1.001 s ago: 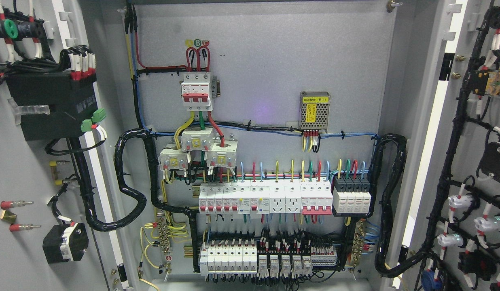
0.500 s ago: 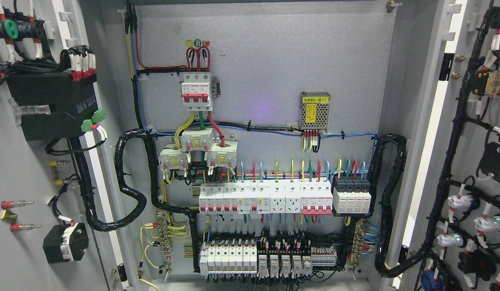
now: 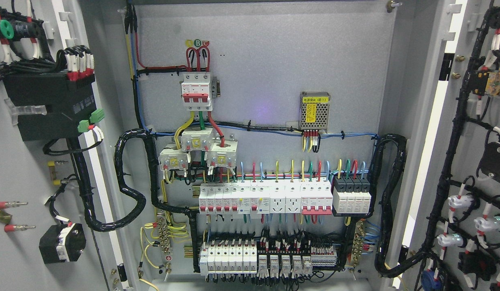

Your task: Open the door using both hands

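An electrical cabinet stands with both doors swung wide. The left door (image 3: 27,169) shows its grey inner face at the picture's left, carrying a black module (image 3: 51,107) and wiring. The right door (image 3: 482,133) shows its inner face at the right edge, with a black cable loom and indicator lamp backs. Between them lies the grey back panel (image 3: 274,72) with a red-and-white main breaker (image 3: 197,91), rows of small breakers (image 3: 266,198) and a mesh power supply (image 3: 314,111). No hand or arm of mine appears in the head view.
Thick black corrugated conduits loop from the panel to each door, on the left (image 3: 130,182) and on the right (image 3: 389,202). Terminal blocks and relays (image 3: 270,258) fill the cabinet's lower part. A bright gap (image 3: 426,153) shows beside the right door's hinge side.
The left door's inner face and its parts have shifted slightly to the left, so that door has swung a little wider. The right door and the panel look unchanged.
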Available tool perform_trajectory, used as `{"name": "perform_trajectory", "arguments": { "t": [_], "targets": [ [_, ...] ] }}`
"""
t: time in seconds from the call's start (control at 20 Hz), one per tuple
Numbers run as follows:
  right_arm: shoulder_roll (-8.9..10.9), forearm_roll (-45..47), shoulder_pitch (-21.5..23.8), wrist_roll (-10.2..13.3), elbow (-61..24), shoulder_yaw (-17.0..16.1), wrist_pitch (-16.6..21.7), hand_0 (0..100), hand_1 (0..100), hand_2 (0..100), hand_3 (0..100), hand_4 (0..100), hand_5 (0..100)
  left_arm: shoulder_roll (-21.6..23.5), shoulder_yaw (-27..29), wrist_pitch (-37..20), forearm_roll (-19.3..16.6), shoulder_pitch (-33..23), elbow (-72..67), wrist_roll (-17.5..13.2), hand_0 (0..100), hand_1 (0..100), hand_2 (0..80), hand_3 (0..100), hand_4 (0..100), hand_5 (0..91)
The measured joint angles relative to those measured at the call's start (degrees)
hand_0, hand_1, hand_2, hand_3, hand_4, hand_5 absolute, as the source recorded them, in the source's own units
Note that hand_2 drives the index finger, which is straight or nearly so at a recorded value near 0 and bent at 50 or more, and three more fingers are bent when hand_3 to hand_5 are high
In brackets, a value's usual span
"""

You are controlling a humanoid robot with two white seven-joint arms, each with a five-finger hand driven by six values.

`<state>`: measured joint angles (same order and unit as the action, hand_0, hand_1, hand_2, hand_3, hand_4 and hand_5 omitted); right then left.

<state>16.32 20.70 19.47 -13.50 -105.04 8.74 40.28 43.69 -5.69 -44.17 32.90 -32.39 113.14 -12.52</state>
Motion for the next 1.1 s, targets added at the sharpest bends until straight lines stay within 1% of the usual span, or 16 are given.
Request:
{"name": "perform_trajectory", "arguments": {
  "t": [0.25,0.4,0.7,1.1],
  "targets": [
    [0.84,2.33,1.57,0.25,-1.25,-2.27,2.97,0,0,0,0,0,0,0.82,0.2,-0.01,0.29,0.37,0.27,0.01,0,0,0.0,0,3,0.0],
    [1.31,3.01,2.46,0.31,-1.84,-3.72,4.13,0,0,0,0,0,0,1.27,0.28,-0.01,1.58,0.4,0.35,0.01,0,0,0.0,0,3,0.0],
    [2.05,3.64,3.79,0.32,-2.6,-5.82,4.63,0,0,0,0,0,0,2.03,0.71,-0.02,4.8,0.27,0.27,0.1,0,0,0.0,0,3,0.0],
    [3.35,6.28,4.76,0.41,-3.17,-7.32,4.75,0,0,0,0,0,0,2.62,1.65,-0.03,7.34,0.1,-0.8,-0.98,0,0,0.0,0,3,0.0]
  ]
}}
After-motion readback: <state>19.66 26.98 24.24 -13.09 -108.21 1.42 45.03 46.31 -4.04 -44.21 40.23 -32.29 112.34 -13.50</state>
